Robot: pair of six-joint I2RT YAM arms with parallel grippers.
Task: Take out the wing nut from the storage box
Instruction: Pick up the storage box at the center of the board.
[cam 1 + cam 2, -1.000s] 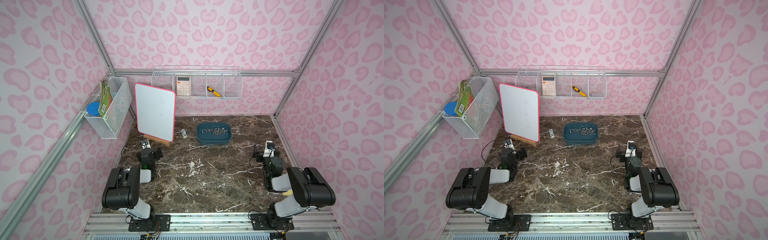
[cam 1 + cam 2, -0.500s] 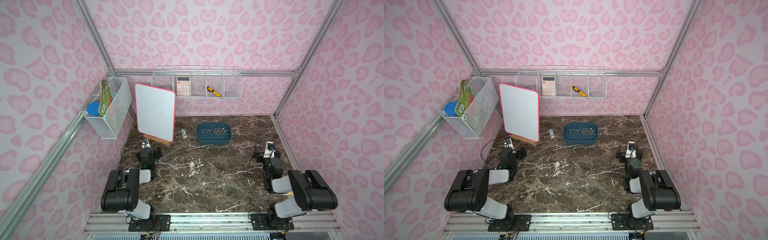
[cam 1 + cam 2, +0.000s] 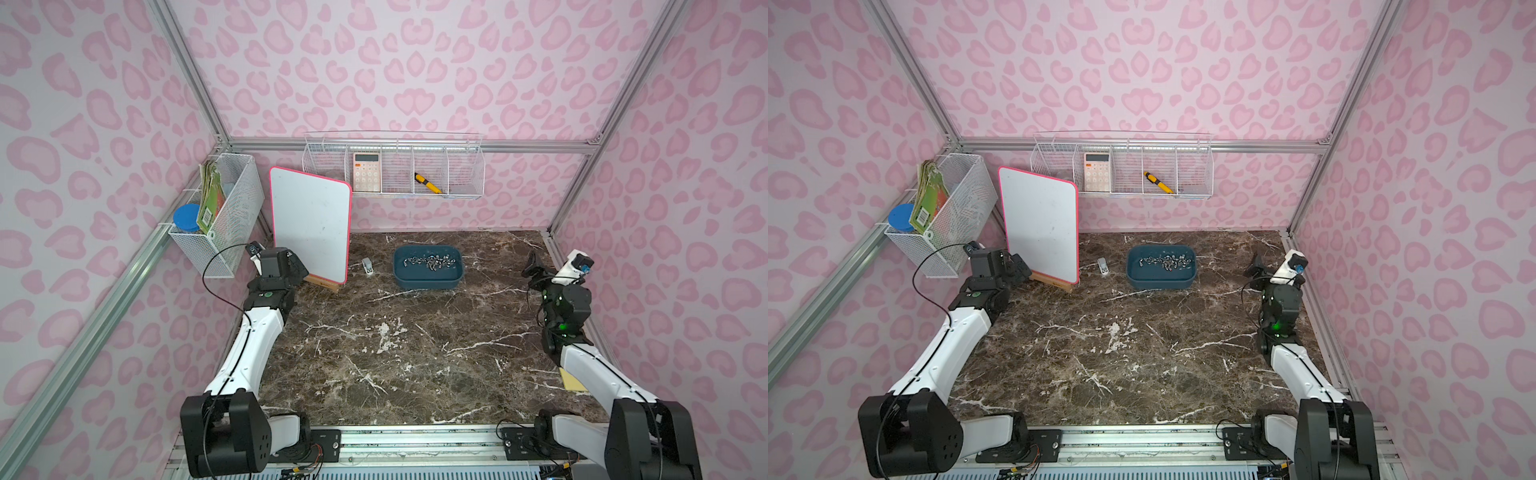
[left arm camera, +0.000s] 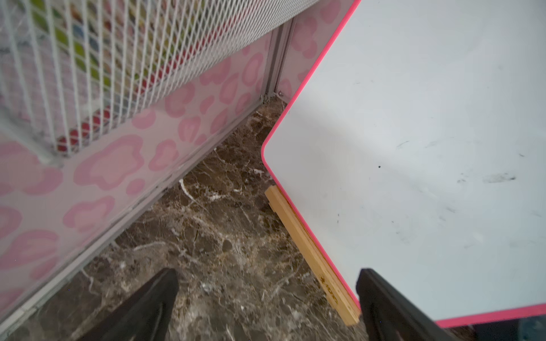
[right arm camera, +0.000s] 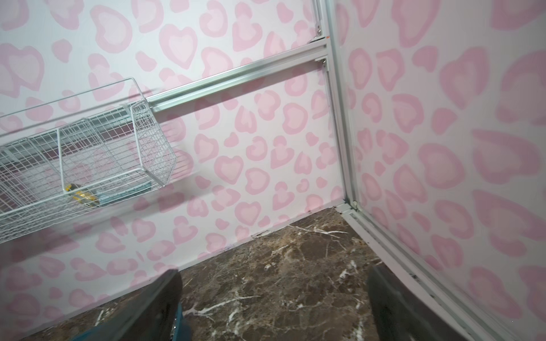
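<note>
Okay, nothing is grabbed yet. The storage box (image 3: 428,283) sits at the back-middle of the marble table (image 3: 395,357). A heap of small metal parts (image 3: 430,262) lies inside along its far side; a single wing nut can't be picked out at this size.

The left gripper (image 4: 266,310) has its jaws spread wide and empty. It is well above the table, right by the whiteboard (image 3: 309,228) and its wooden stand (image 4: 310,251). The right gripper (image 5: 274,307) is also spread wide and empty, near the right wall frame and aimed at the back corner. Both are well apart from the box.

Risks:
- **Whiteboard:** a left arm swinging toward the box could clip the board's lower corner or the stand, since one finger (image 4: 384,304) is just beside them. The board looks only propped, so it would likely tip.
- **Loose item:** a small grey object (image 3: 367,266) lies between board and box and could get swept along.
- **Heaped parts:** a pinch may take several, take none, or slip off.
- **Box rim:** fingers coming down near the wall could catch the rim and shove or tilt the tub, which is probably light.
- **Right arm:** it is cramped against the wall rail.

Room: there is wide bare marble in front of the box, good for approach and set-down. The space right above the box looks free; the wire basket (image 3: 395,166) on the back wall hangs higher, behind it. An approach from the right side looks cleaner.
</note>
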